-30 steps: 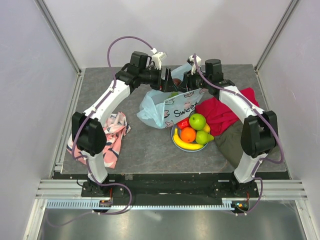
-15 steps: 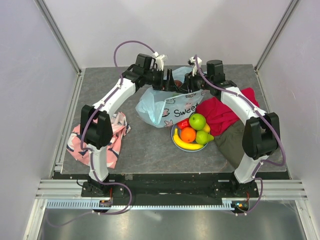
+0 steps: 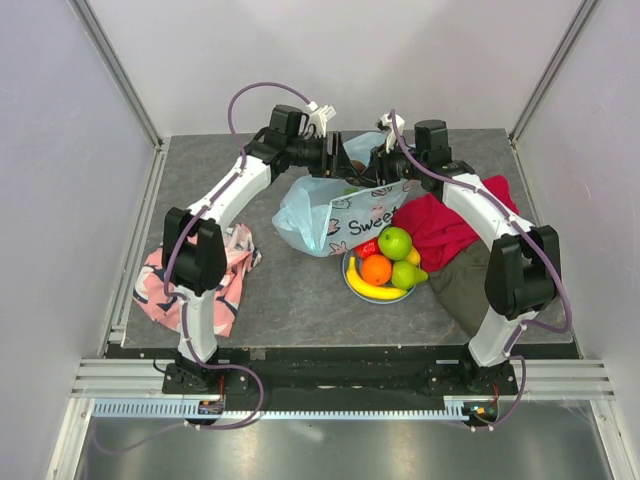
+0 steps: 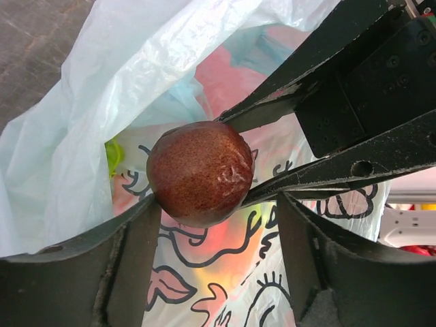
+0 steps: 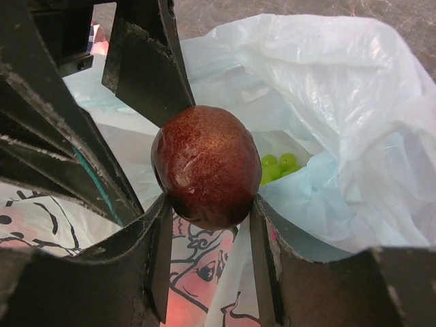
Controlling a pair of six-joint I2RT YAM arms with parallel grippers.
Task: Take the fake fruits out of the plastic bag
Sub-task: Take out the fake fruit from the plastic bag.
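My right gripper (image 5: pixel 210 204) is shut on a dark purple plum (image 5: pixel 204 167) and holds it above the mouth of the pale-blue plastic bag (image 3: pixel 330 212). My left gripper (image 4: pixel 218 204) is open, with its fingers either side of the same plum (image 4: pixel 201 170); one finger (image 4: pixel 133 248) is close against it. In the top view both grippers meet at the back of the table over the bag, with the plum (image 3: pixel 355 165) between them. Green grapes (image 5: pixel 279 163) lie inside the bag. A green apple (image 3: pixel 394 242), orange (image 3: pixel 376 269), pear (image 3: pixel 407 275), banana (image 3: pixel 372 290) and red apple (image 3: pixel 366 247) lie on the light-blue plate (image 3: pixel 349 278).
A red cloth (image 3: pixel 450 225) and a dark olive cloth (image 3: pixel 465 285) lie right of the plate. A pink patterned cloth (image 3: pixel 215 270) lies at the left by the left arm. Walls close in the table on three sides.
My left gripper has closed a little around the plum in my right gripper. The right arm and the bag have hardly moved.
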